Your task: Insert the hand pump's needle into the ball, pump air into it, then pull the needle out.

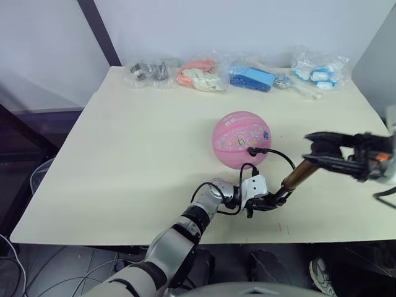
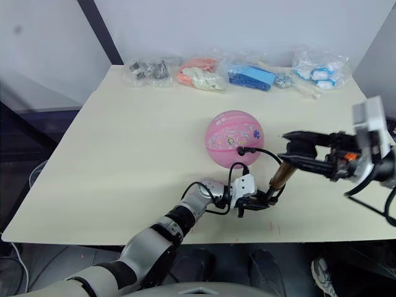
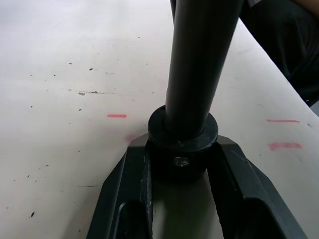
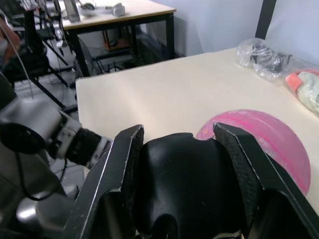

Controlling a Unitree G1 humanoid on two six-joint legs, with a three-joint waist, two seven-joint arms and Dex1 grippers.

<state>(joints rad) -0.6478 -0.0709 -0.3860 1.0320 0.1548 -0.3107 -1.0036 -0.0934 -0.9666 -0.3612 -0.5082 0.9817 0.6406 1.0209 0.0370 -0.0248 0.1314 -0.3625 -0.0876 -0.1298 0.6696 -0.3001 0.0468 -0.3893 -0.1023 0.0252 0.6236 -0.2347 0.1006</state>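
- Pink ball [image 1: 241, 139] sits near the middle of the table [image 1: 124, 154] in the left eye view. The pump [image 1: 296, 179] lies to its right and nearer the front edge, its long axis slanting up from the left pincer [image 1: 263, 203] at the low end to the right pincer [image 1: 322, 151] at the top. The hose [image 1: 275, 153] arcs from the pump to the ball, where its black fitting [image 1: 251, 150] sits on the ball's near right face; the needle itself is too small to tell, so I judge it is in the valve.
- Right eye view: same layout. The left pincer is clamped on the pump's base [image 2: 265, 199]; the right pincer is closed on the handle end [image 2: 291, 151]. The stroke to come would run along that slanted axis, with the right arm at the moving end and the left as anchor.
- Left wrist view: both fingers [image 3: 124, 199] press on the black end cap [image 3: 182, 137], and the barrel rises away from it over the table.
- Right wrist view: fingers [image 4: 114, 169] hug the black handle [image 4: 184, 184], with the ball [image 4: 269, 134] just beyond it.
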